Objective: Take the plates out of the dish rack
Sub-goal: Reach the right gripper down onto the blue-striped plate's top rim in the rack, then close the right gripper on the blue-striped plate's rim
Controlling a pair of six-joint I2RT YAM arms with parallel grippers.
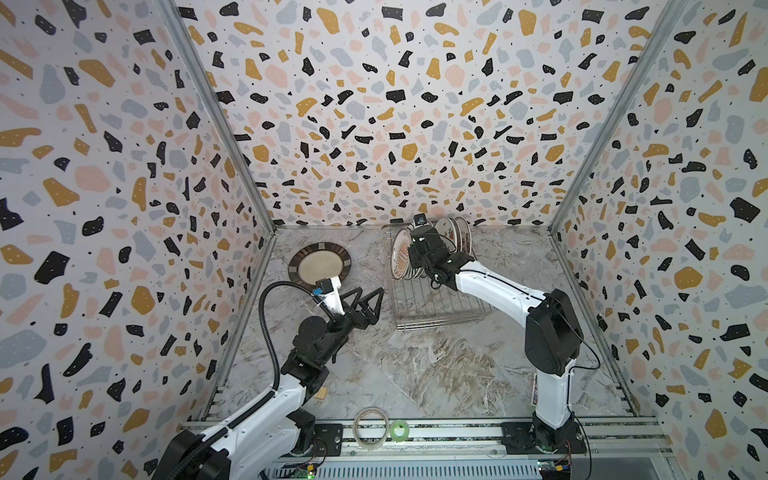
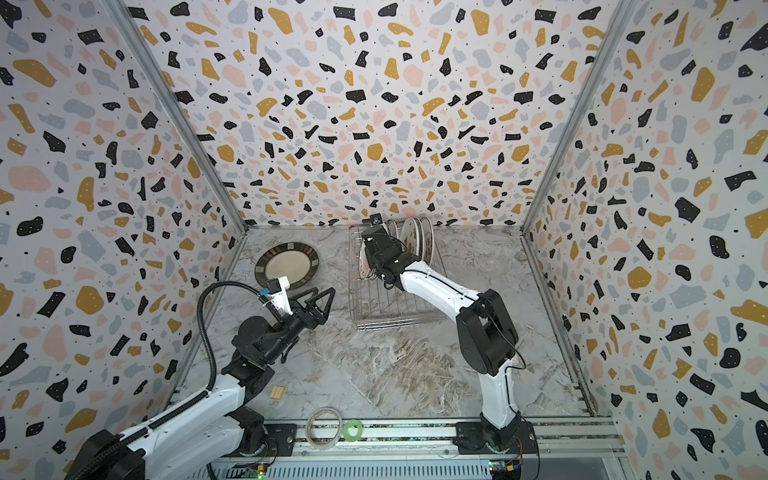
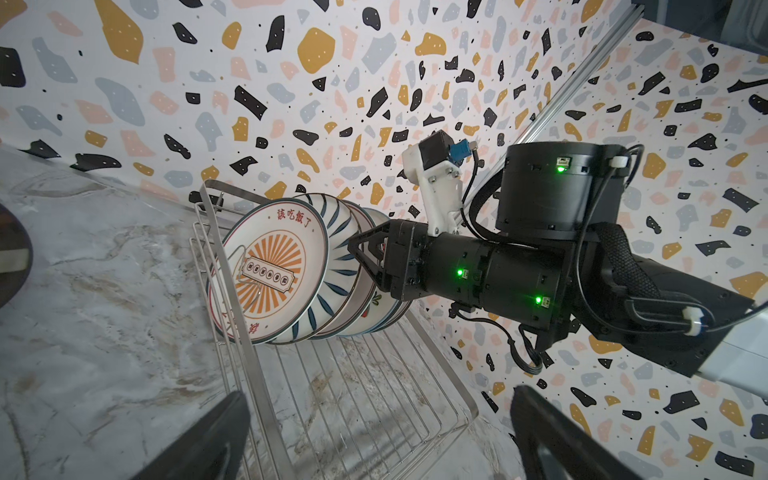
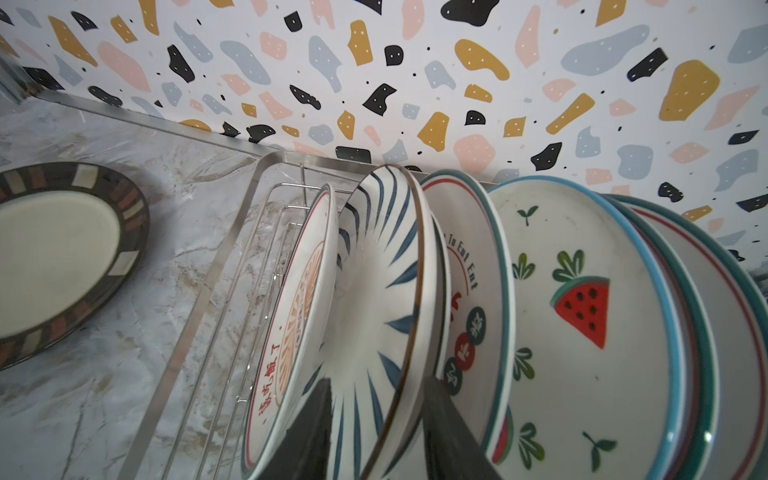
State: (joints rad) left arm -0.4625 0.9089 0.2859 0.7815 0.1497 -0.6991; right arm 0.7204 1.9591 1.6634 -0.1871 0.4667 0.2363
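At the far end of the dish rack [image 1: 440, 307], where the plates [image 3: 274, 266] stand on edge, the right fingers [image 4: 309, 428] stand part open around the rim of the blue-stroked plate [image 4: 374, 282], second in the row, while the left fingers [image 3: 216, 436] hover spread wide to the left of the rack.

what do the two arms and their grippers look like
The left arm and right arm have white links and black joint housings. A black ribbed hose runs along the left one. The left gripper and right gripper have black, triangular open-frame fingers. The right wrist shows green lights.
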